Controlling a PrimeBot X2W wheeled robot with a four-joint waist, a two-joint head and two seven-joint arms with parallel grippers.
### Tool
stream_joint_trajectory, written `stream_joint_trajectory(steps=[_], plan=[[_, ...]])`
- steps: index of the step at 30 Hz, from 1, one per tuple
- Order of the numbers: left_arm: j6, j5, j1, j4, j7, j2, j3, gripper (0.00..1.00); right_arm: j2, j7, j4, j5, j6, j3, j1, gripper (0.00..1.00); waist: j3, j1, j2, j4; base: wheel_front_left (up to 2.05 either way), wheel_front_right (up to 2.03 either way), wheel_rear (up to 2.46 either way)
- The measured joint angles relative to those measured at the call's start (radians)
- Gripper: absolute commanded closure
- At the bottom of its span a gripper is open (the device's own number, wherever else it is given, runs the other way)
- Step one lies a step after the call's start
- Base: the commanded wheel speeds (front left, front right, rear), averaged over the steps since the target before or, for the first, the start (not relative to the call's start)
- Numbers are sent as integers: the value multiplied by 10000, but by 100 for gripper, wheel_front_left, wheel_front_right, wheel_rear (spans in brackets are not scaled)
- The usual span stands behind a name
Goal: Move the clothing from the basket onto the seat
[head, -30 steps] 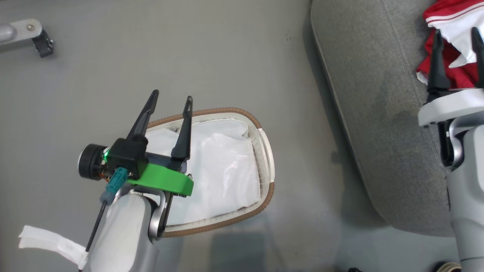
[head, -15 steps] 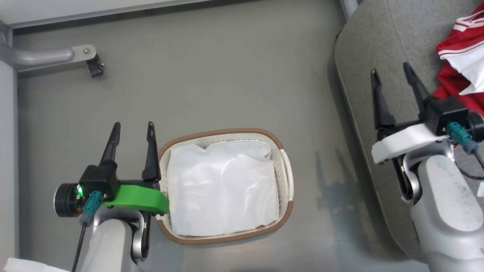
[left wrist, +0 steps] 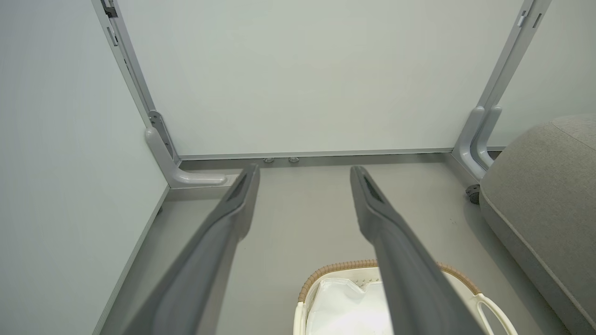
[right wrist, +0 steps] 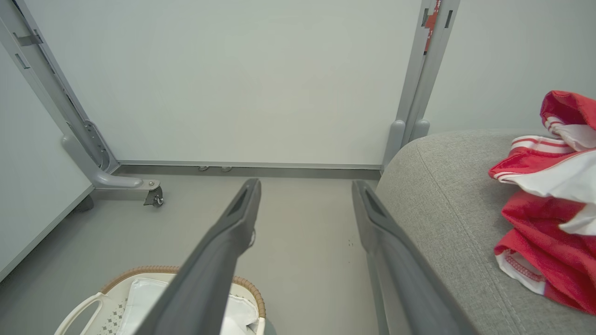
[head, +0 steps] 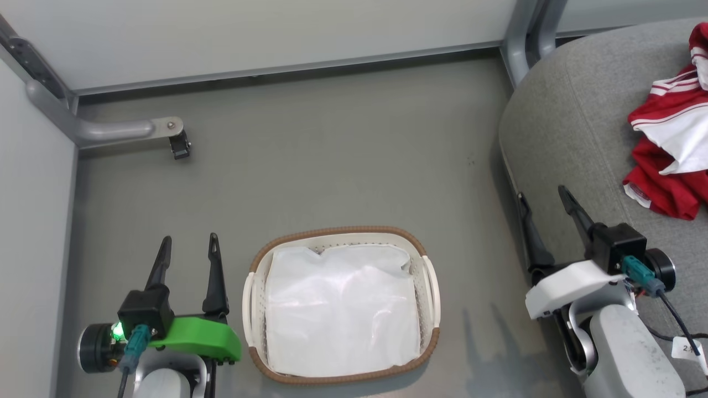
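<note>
I'm parking both arms beside the basket [head: 426,287]: left gripper [head: 188,257] and right gripper [head: 545,213] are gaping wide, gripping nothing. Clothing [head: 672,157] is lying on the seat [head: 569,138], well right of it. I'm judging only liner [head: 340,309] remains; I'm checking before finishing.

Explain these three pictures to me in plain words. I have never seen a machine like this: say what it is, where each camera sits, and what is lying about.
This is a two-armed robot. One picture looks down from its head; the other two look along each arm's two dark fingers.

In the head view, the left gripper is at lower left and the right gripper at lower right. Both are open and hold nothing.

On the floor between them stands the basket, with a white liner inside. The red and white clothing lies on the grey seat at right.
</note>
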Motion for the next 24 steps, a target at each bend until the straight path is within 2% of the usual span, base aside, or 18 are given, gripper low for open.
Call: stream_joint_trajectory(steps=[6, 11, 23, 24], plan=[[-125, -253, 557, -169, 0, -8, 58, 0, 109, 0, -75, -21, 0, -102, 657, 0, -524, 0, 0, 148, 0, 0, 0], [-128, -462, 884, -174, 0, -8, 136, 0, 234, 0, -161, 125, -2, -721, 1227, 0, -938, 0, 0, 280, 0, 0, 0], [-357, -809, 1409, -73, 0, -6, 230, 0, 349, 0, -311, 105, -2, -493, 1694, 0, -1460, -1, 0, 366, 0, 0, 0], [-366, -832, 1437, -56, 2, -10, 228, 100, 355, 0, -284, 105, 0, -487, 1707, 100, -1470, -1, 0, 354, 0, 0, 0]])
